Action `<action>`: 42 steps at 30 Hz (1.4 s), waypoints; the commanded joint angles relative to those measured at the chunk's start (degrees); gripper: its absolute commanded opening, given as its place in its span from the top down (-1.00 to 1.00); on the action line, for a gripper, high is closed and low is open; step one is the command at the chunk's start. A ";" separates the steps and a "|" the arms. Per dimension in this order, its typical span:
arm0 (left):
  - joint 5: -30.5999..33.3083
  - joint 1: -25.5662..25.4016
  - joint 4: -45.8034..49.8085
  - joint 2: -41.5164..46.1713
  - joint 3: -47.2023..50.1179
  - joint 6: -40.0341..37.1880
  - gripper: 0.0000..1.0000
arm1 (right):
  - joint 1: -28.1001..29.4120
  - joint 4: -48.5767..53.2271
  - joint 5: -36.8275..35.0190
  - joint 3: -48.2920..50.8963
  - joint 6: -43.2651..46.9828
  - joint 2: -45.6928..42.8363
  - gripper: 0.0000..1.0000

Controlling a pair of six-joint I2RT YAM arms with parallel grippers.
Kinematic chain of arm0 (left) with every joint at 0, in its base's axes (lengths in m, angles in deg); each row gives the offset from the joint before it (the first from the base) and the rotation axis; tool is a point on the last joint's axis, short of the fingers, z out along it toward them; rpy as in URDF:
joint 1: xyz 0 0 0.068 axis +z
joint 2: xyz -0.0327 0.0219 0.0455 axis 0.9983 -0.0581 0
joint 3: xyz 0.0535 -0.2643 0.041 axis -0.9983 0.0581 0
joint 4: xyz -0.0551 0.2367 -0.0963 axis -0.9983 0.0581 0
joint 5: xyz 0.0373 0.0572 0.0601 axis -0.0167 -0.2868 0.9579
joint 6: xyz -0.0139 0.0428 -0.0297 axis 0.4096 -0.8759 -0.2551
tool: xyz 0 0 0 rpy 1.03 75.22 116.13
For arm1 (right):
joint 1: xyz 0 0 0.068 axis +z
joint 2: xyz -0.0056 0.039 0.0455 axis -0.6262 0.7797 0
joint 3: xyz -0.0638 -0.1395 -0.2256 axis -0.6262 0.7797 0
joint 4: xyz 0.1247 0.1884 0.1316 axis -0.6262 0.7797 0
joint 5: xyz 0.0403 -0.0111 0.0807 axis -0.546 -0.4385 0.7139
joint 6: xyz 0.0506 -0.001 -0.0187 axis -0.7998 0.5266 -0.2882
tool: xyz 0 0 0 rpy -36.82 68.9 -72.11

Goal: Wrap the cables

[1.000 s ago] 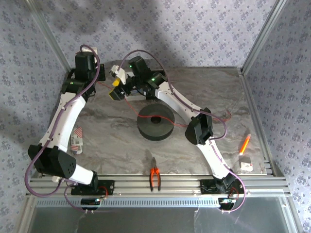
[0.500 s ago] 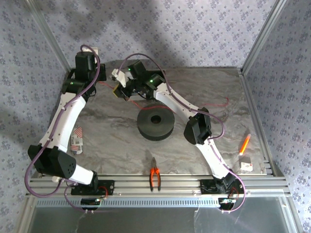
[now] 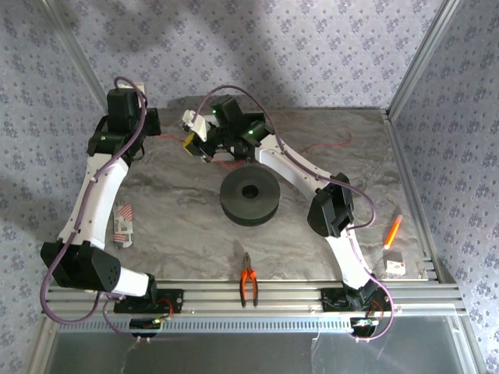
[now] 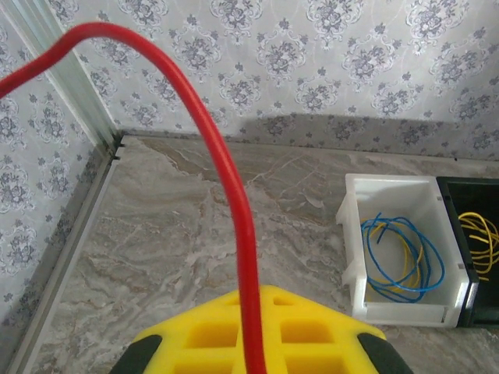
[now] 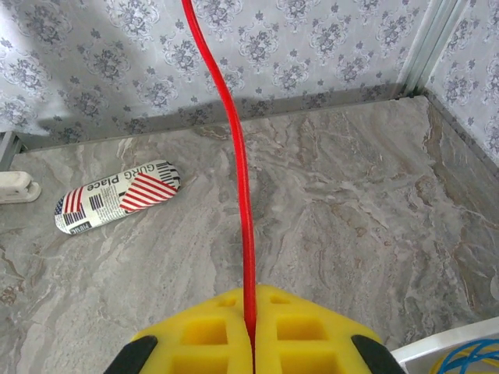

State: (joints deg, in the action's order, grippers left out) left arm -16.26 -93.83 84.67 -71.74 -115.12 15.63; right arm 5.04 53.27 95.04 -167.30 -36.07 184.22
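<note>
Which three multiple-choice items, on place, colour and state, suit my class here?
1. Where do the pliers lie? A) far left corner B) the table's near edge, in front of the black spool C) far right corner
2. What colour is the wire coil in the white bin? A) blue B) green C) black
3. How is the right gripper? A) open B) shut on the pliers C) shut on the red wire
B: the top view shows it. A: its loops are blue. C: the wire sits pinched between yellow pads.
</note>
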 commanded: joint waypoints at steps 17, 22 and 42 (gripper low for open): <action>-9.07 4.51 -3.08 9.31 2.37 -5.76 -0.68 | -5.52 13.51 -10.96 10.99 2.49 -12.87 1.00; -10.27 7.55 1.58 14.27 3.11 -4.67 -0.80 | -6.19 13.02 -10.71 12.02 2.04 -13.28 1.00; -35.95 -6.81 -25.15 3.13 39.90 15.80 -0.99 | -7.00 11.66 -7.15 8.91 -0.45 -12.07 1.00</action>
State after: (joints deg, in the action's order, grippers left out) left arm -45.17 -99.69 70.49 -66.98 -76.19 26.80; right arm -1.89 64.81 86.54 -155.85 -35.48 173.25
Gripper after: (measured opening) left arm 0.994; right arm 0.063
